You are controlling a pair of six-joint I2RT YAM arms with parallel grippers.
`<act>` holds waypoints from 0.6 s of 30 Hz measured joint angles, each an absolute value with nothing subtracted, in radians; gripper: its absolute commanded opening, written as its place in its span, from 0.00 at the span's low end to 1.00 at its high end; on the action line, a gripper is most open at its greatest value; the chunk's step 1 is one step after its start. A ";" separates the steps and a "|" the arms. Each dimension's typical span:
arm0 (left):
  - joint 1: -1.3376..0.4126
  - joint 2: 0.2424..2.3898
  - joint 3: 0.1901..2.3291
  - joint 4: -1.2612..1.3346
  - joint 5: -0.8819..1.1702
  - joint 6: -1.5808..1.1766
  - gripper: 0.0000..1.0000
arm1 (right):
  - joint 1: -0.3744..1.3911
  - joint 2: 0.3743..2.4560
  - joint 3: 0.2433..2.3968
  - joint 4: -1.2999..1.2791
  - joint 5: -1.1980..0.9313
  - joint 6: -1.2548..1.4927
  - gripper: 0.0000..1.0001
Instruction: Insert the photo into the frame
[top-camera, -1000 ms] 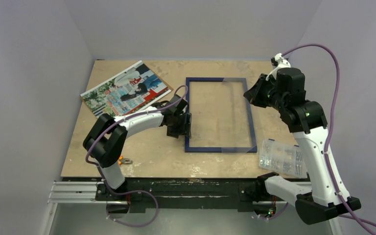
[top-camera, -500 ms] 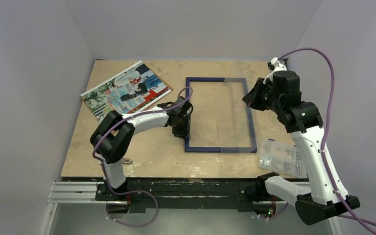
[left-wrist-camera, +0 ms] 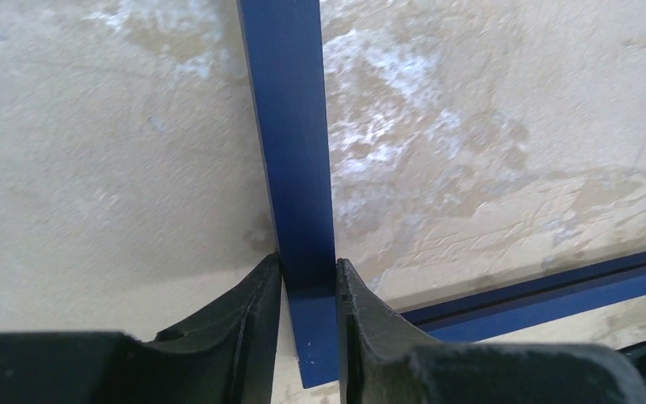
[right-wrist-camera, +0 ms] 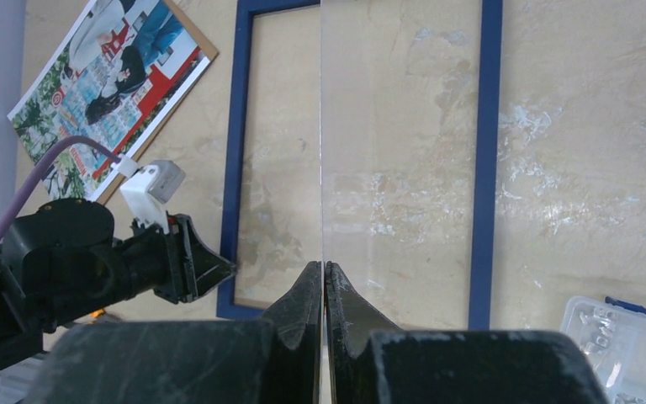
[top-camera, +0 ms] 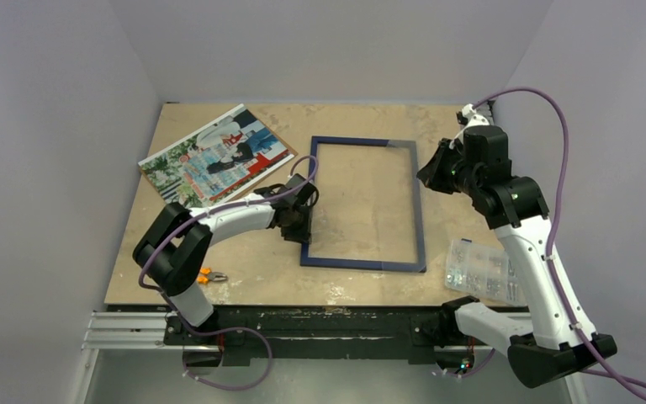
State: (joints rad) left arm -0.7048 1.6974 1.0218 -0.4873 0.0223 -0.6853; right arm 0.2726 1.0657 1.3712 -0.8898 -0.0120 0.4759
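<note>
We see the frame (top-camera: 362, 264) lying flat, blue side up, in the middle of the table (top-camera: 252, 261). Its long rails run from near to far. The left gripper (left-wrist-camera: 308, 269) has closed part-way onto the frame's left rail, close to the near-left corner. In the left wrist view one finger presses each side of the blue rail, and the corner shows just below them. The right gripper (right-wrist-camera: 324, 273) hangs above the frame's far-right corner with its fingers pinched tight on the clear pane (right-wrist-camera: 321, 126). The right wrist camera catches this as a thin bright line running away from the fingertips across the frame's opening. We cannot tell how far the pane is tilted. The photo (top-camera: 216, 156) lies face up at the far left of the table, apart from the frame. A clear plastic box (top-camera: 481, 269) of small parts sits at the near right.
</note>
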 measured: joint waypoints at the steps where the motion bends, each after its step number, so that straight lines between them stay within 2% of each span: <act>1: -0.702 1.686 1.011 -0.492 0.014 -0.675 0.04 | 0.273 1.066 1.369 -0.889 -0.009 0.476 0.00; 5: -0.697 1.636 0.968 -0.513 -0.015 -0.635 0.04 | 0.271 1.066 1.366 -0.889 0.007 0.474 0.00; 7: -0.693 1.608 0.946 -0.535 -0.030 -0.613 0.08 | 0.267 1.066 1.366 -0.888 0.010 0.474 0.00; 8: -0.690 1.595 0.937 -0.549 -0.038 -0.602 0.14 | 0.267 1.066 1.366 -0.887 0.010 0.474 0.00; 13: -0.670 1.538 0.905 -0.621 -0.046 -0.541 0.69 | 0.262 1.064 1.366 -0.882 0.009 0.476 0.00; 14: -0.667 1.527 0.905 -0.634 -0.042 -0.531 0.77 | 0.262 1.063 1.366 -0.882 0.009 0.477 0.00; 16: -0.666 1.509 0.910 -0.651 -0.034 -0.517 0.87 | 0.262 1.060 1.366 -0.882 0.009 0.478 0.00; 18: -0.666 1.481 0.923 -0.676 -0.027 -0.511 0.90 | 0.262 1.055 1.367 -0.882 0.009 0.478 0.00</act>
State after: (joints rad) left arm -0.6659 1.4811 0.9234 -0.6762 -0.0273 -0.5114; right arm 0.2615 1.0554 1.3666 -0.8822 0.0093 0.4778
